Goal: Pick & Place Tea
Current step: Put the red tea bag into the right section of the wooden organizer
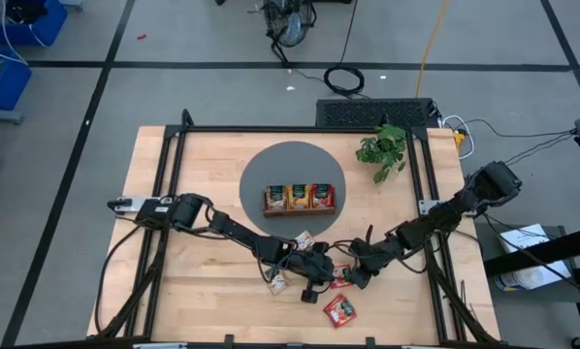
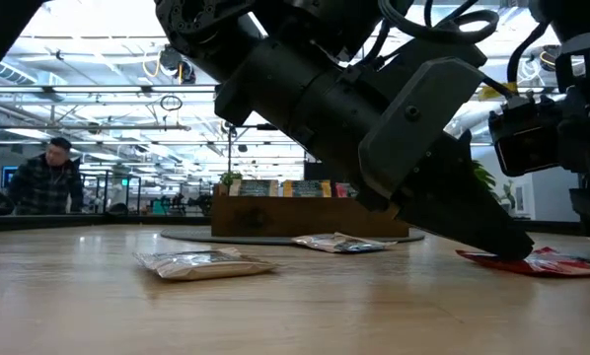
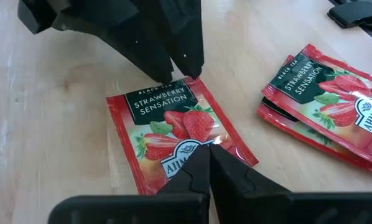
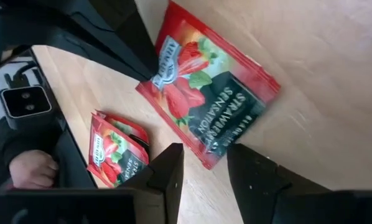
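Note:
A red strawberry tea sachet (image 3: 167, 124) (image 4: 217, 93) (image 1: 340, 279) lies flat on the wooden table, between my two grippers. My left gripper (image 3: 208, 149) (image 1: 321, 269) is shut, with its tips on the sachet's logo end. My right gripper (image 4: 206, 171) (image 1: 354, 273) is narrowly open and faces it. Its fingers (image 3: 181, 65) stand at the sachet's opposite, dark-label edge. Two more red sachets (image 3: 326, 106) (image 1: 339, 310) lie stacked nearby. Two pale sachets (image 1: 278, 282) (image 1: 305, 239) rest flat to the left. My left gripper presses its shut fingertips down on the red sachet's logo end (image 3: 189, 154), slanting from above and from the table's left (image 2: 512, 245). The sachet lies flat on the table. My right gripper's tips are at the sachet's dark-label edge (image 4: 226, 146); I cannot tell whether they touch it.
A brown wooden tray (image 1: 299, 209) holding pale, yellow and red sachets stands on a round grey mat (image 1: 261, 165) toward the far side. A leafy plant (image 1: 382, 150) sits at the far right. A black frame (image 1: 174, 145) borders the table. A person (image 2: 48, 182) shows in the room behind.

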Controlling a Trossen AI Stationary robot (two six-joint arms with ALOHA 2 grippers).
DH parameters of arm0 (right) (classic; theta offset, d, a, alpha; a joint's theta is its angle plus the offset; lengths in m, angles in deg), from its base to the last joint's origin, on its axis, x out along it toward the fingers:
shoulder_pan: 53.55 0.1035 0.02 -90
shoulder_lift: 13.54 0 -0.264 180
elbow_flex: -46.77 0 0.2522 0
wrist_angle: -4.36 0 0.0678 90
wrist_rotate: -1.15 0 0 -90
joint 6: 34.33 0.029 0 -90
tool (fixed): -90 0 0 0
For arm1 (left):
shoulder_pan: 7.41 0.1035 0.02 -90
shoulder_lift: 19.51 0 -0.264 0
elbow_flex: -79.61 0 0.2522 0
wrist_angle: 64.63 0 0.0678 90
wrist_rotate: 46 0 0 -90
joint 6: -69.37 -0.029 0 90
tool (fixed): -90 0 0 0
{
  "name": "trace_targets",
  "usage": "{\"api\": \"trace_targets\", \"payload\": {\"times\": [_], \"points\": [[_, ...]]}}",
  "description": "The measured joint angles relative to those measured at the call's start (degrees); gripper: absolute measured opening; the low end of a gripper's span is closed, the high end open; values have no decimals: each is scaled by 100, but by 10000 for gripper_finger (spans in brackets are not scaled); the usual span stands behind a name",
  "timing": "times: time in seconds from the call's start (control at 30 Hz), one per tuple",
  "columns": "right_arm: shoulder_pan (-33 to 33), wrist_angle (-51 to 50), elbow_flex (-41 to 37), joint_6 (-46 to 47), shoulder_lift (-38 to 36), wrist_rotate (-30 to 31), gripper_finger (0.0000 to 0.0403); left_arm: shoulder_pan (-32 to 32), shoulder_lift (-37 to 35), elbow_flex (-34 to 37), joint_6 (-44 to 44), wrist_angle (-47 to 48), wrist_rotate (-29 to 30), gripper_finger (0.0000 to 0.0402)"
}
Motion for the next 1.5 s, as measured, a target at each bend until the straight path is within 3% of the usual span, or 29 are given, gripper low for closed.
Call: {"api": "trace_targets", "payload": {"times": [0.37, 0.73, 1.17, 1.4, 1.5], "points": [[-99, -187, 15, -34, -15, -15, 116, -5, 0, -4, 4, 111, -25, 8], [-99, 575, 16, -67, 418, 291, 115, 44, 13, 13, -118, -151, -328, 5], [-98, 306, 36, -444, 396, 332, 59, -28, -34, 7, -199, -1, -247, 23], [-105, 298, 36, -447, 396, 165, 54, -39, -37, 7, -252, 18, -163, 4], [-105, 311, 36, -585, 396, 153, 49, -42, -39, 7, -292, 14, -112, 14]]}}
